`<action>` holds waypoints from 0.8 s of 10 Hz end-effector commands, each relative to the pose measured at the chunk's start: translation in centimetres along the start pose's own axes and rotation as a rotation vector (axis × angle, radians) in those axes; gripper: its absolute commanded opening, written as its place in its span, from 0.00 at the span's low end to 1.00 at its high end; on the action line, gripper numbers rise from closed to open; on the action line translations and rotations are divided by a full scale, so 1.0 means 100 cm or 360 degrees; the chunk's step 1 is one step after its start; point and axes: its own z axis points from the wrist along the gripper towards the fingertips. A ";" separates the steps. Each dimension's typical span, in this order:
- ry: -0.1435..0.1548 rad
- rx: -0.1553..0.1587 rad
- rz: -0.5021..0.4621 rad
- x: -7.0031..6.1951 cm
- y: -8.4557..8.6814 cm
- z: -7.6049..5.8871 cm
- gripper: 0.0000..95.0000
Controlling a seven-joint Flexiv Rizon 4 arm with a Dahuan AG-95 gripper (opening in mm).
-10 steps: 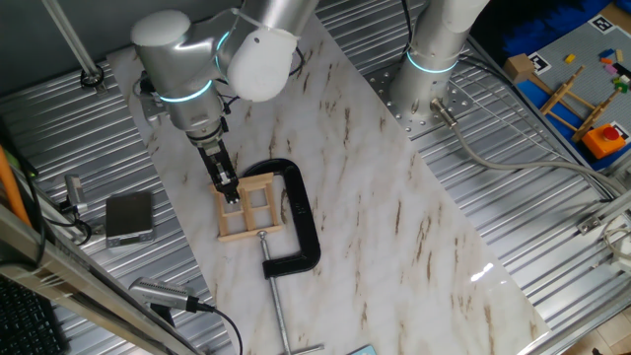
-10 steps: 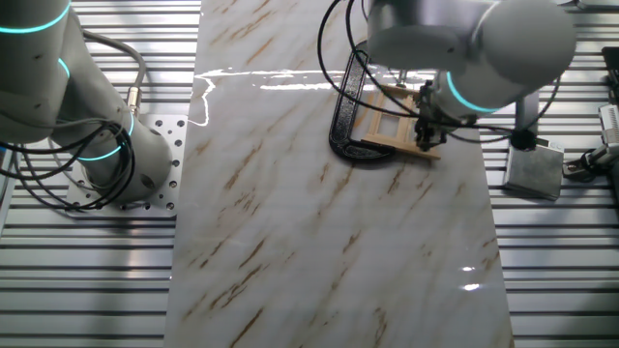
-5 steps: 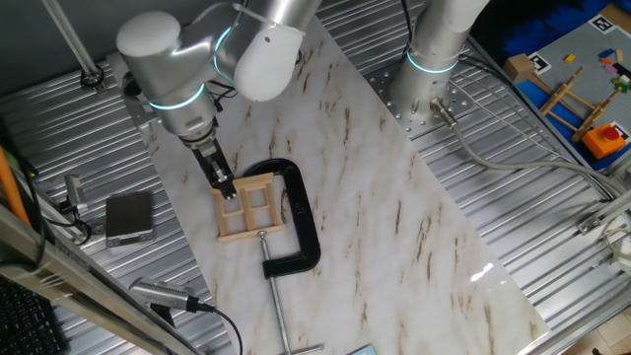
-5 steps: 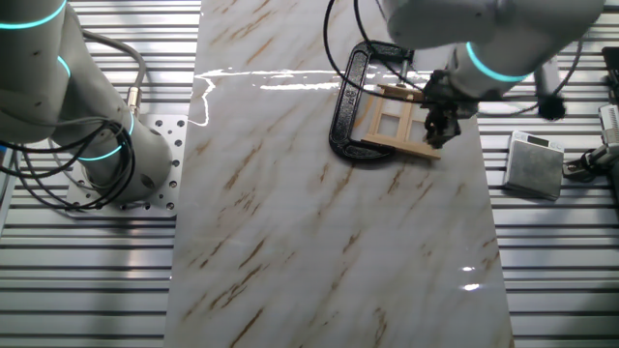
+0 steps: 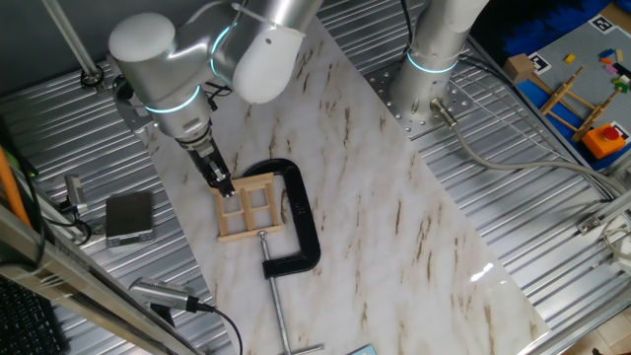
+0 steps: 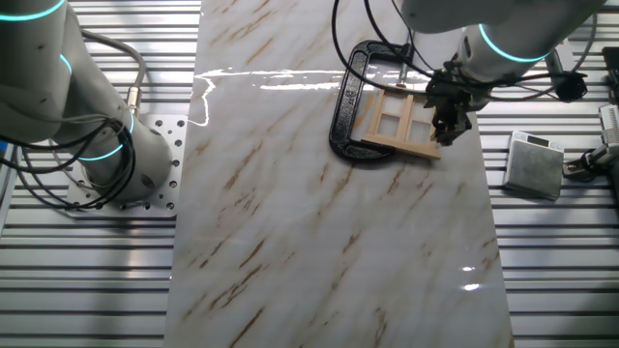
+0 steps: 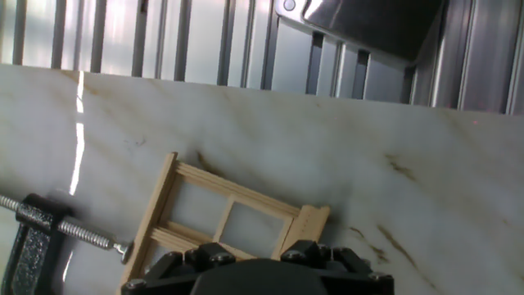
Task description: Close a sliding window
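Gripper (image 5: 225, 187) sat at the sliding window (image 5: 248, 206) corner — finger opening could not be told. Sash apparently home, probably closed; withdrawal left.

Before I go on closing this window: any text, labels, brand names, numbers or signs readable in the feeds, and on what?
No readable words or numbers anywhere.
Black-and-white square marker tags at the grey board's far corner: patterns, not text.
Sliding window, black C-clamp, small grey box, marble tabletop: no lettering visible.
End effector: no lettering visible.
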 end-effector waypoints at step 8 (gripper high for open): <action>-0.0025 0.0040 0.0044 0.006 -0.020 -0.005 0.00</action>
